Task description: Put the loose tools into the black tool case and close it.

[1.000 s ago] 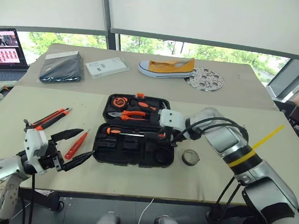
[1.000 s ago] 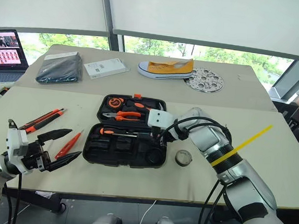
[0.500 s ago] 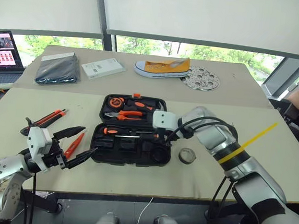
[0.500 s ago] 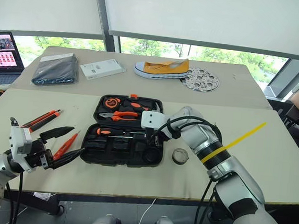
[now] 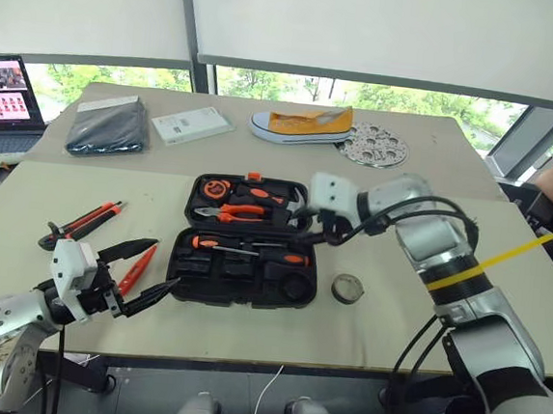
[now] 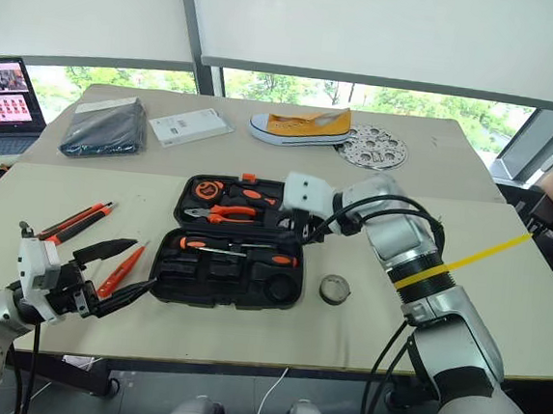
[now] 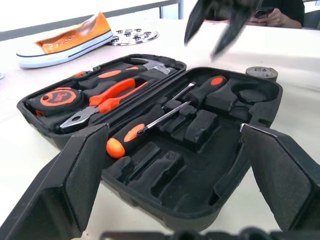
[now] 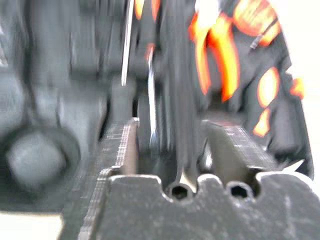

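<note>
**Case open, two drivers seated, more tools still loose**

While the black tool case (image 5: 247, 241) lies open mid-table toward the near edge, two orange-and-black screwdrivers (image 5: 253, 251) sit in the slots of its near half; pliers (image 5: 242, 211) and tape measure (image 5: 219, 188) fill the far half.

Right gripper (image 5: 325, 233) hovers over the case's right end, fingers part-way apart with nothing between them that I can make out.

Left gripper (image 5: 140, 269) is level at the near-left edge, jaws wide apart, empty, pointing at the case.

Still loose: slim orange tester screwdriver (image 5: 137, 268) just beside the left gripper, utility knife (image 5: 79, 225) further toward the left edge, greyish tape roll (image 5: 348, 289) right of the case.

Risks, my read:
- Left fingers sit close to the tester; a sloppy approach would flick it toward the near edge.
- Any tool not pressed into its moulded slot will likely stop the lid latching.
- Knocking the case's near half would shift it and unseat the drivers.
</note>
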Robot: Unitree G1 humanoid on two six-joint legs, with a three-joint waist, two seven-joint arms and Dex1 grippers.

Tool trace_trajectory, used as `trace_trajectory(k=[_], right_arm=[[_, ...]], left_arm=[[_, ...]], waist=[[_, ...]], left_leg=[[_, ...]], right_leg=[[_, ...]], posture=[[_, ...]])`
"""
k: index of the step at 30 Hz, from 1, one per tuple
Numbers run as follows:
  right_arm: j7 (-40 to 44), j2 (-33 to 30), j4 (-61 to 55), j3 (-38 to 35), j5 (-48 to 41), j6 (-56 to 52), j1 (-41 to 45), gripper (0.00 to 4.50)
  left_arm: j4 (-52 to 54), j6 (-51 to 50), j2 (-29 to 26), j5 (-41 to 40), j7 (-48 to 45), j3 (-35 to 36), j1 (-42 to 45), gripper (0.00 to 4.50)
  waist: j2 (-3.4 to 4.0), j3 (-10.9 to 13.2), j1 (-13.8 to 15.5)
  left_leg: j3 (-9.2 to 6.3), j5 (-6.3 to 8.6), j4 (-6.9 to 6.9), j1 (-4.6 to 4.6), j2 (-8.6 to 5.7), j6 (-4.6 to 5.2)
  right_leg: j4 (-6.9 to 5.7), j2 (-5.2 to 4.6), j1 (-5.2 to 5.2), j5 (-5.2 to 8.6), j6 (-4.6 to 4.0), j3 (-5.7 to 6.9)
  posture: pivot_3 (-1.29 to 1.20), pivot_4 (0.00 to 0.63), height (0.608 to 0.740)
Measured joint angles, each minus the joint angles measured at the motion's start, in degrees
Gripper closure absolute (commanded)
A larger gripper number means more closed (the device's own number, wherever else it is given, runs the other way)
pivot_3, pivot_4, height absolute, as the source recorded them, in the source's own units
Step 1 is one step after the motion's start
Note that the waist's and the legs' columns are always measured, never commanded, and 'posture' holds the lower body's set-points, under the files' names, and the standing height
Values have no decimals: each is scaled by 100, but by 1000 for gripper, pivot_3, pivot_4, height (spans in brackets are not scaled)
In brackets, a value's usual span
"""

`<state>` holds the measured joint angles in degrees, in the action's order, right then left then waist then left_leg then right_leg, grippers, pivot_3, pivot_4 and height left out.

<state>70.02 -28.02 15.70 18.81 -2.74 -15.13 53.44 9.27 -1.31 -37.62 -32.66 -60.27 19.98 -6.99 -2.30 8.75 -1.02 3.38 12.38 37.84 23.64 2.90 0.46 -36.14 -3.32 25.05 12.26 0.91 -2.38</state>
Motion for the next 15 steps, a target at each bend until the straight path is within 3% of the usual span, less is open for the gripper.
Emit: trace_trajectory(k=[3,4,15], right_arm=[[-270,517,155,-61,-124,14,-628,4349],[-306,595,239,-16,-116,43,-726,4438],[-873,1150,1547,25,176,1033,-638,4438]], left_arm=[[0,0,46,21,81,-1,-15,0],[0,0,46,30,93,-1,-20,0],[-4,0,52,138,217,3,-170,0]], waist=[[2,2,-3],[3,2,-2],[3,2,-50]], left_leg=[[2,0,0,-1,-3,0],[2,-1,0,1,-3,-1],[4,-2,-1,-28,0,-3]], right_leg=[[-5,-2,3,0,0,-2],[-6,-2,4,0,0,-2],[-10,0,-14,1,-3,-3]], posture=[[0,150,740],[0,150,740],[0,150,740]])
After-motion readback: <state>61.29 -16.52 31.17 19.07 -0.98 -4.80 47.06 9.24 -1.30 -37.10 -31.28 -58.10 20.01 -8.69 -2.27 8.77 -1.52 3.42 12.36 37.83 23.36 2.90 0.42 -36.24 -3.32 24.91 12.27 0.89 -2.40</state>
